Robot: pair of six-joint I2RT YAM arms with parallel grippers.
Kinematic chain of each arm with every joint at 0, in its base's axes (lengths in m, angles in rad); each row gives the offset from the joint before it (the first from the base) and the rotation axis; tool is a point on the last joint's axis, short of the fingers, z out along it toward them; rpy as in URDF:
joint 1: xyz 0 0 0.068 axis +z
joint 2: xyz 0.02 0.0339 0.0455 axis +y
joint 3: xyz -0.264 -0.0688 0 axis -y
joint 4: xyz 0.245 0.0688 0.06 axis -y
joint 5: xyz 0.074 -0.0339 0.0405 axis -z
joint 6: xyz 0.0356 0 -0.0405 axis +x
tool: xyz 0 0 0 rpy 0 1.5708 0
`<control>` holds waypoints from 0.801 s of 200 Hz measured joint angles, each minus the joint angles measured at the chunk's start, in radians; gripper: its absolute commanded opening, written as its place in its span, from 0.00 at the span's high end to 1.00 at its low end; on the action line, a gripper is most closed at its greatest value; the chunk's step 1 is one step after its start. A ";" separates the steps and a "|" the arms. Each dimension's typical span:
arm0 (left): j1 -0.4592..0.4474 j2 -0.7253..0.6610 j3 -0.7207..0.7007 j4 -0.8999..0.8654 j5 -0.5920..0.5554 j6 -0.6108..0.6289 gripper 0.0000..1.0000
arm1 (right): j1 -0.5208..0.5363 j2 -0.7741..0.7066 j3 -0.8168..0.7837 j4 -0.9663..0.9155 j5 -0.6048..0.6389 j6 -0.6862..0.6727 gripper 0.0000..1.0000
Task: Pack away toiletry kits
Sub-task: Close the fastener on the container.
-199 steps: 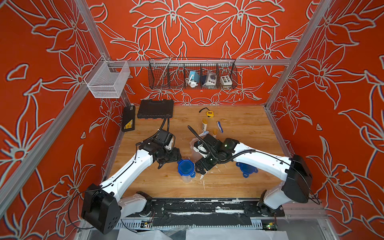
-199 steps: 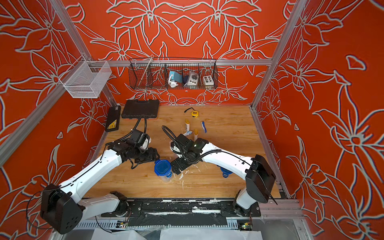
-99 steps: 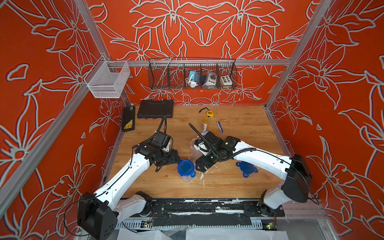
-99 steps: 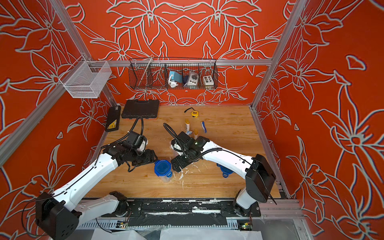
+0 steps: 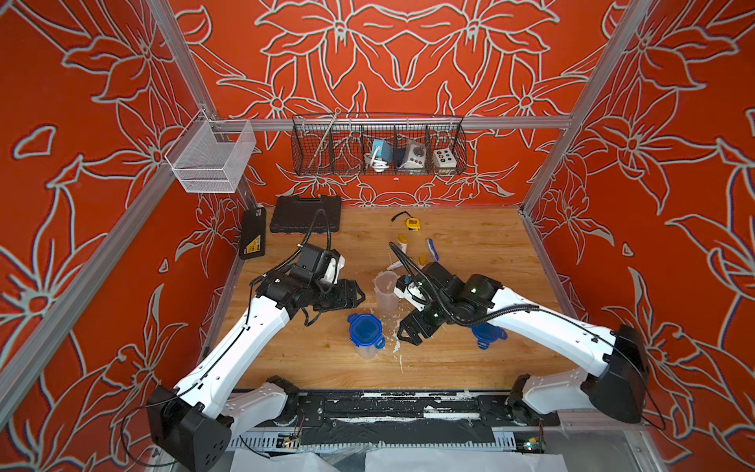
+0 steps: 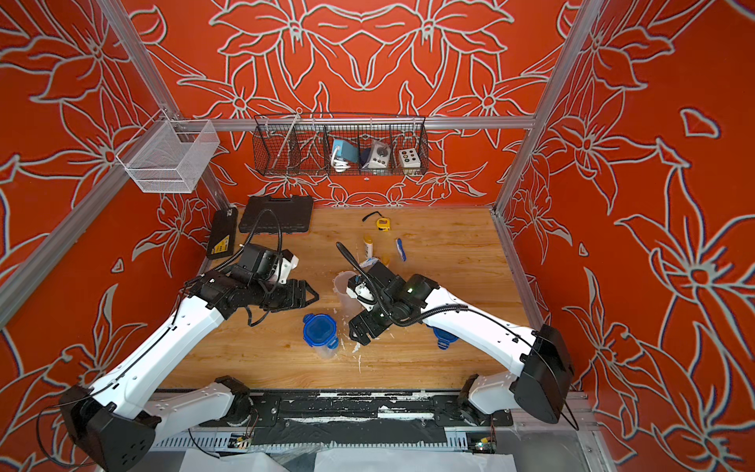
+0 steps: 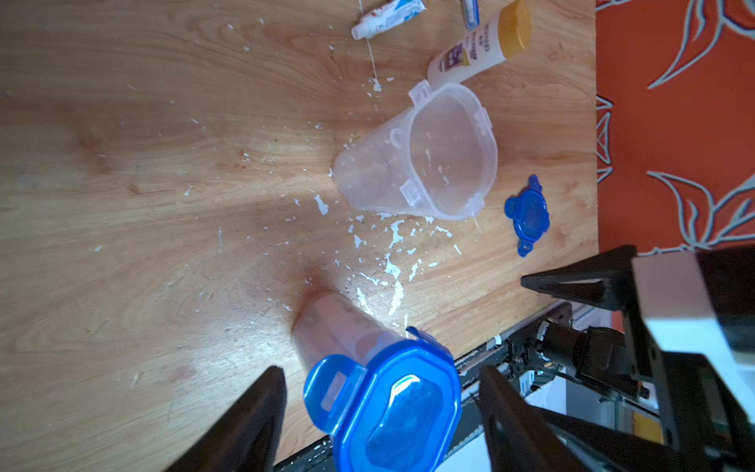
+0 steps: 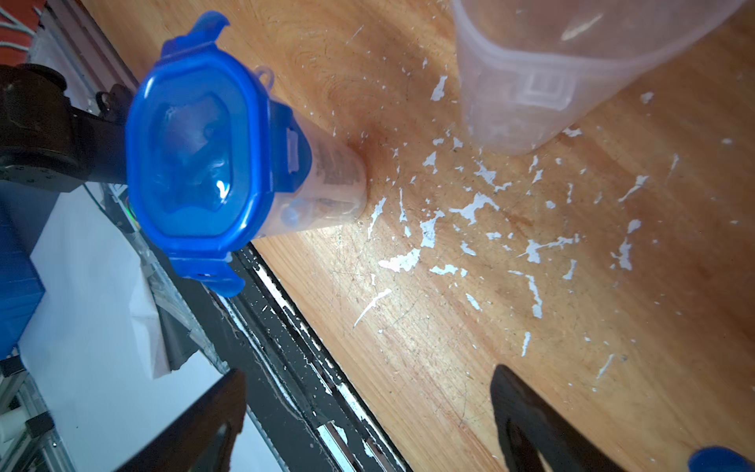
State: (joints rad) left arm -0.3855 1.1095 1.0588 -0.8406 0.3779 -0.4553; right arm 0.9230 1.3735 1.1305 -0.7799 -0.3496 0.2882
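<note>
A clear cup shut with a blue lid (image 5: 365,331) (image 6: 320,331) stands near the table's front. My left gripper (image 5: 356,296) (image 7: 380,412) hovers open just behind it, holding nothing; the cup (image 7: 380,392) shows between its fingers. My right gripper (image 5: 408,333) (image 8: 367,408) is open and empty to the cup's right (image 8: 196,151). An open clear cup (image 5: 386,286) (image 7: 429,151) stands behind. A loose blue lid (image 5: 488,336) (image 7: 527,214) lies partly under the right arm. A yellow-capped bottle (image 5: 402,243) (image 7: 478,45), a toothpaste tube (image 7: 388,18) and a blue toothbrush (image 5: 432,249) lie farther back.
A black tool case (image 5: 305,213) sits at the back left and a yellow tape measure (image 5: 412,223) at the back middle. White flakes (image 8: 470,208) litter the wood around the cups. A wire basket (image 5: 378,147) hangs on the back wall.
The left gripper has drifted slightly back and to the right from the lidded cup. The right gripper has barely moved and stays open beside it.
</note>
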 measured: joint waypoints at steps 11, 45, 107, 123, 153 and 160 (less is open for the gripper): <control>-0.004 -0.008 -0.019 0.004 0.022 0.004 0.31 | 0.004 0.004 -0.017 0.021 -0.012 0.014 0.15; -0.017 -0.017 -0.044 0.002 0.054 0.009 0.34 | 0.024 0.025 -0.049 0.100 -0.050 0.048 0.16; -0.054 -0.022 -0.061 -0.004 0.082 0.010 0.33 | 0.043 0.015 -0.121 0.223 -0.104 0.097 0.17; -0.061 -0.022 -0.069 -0.003 0.091 0.010 0.34 | 0.045 0.015 -0.132 0.251 -0.107 0.108 0.17; -0.068 -0.022 -0.087 0.000 0.101 0.010 0.34 | 0.048 0.015 -0.150 0.293 -0.108 0.137 0.17; -0.068 -0.022 -0.088 0.003 0.104 0.009 0.33 | 0.049 0.015 -0.151 0.302 -0.108 0.142 0.17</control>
State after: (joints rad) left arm -0.4538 1.0874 0.9710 -0.8371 0.4816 -0.4461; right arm 0.9722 1.3884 0.9794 -0.4778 -0.4572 0.4305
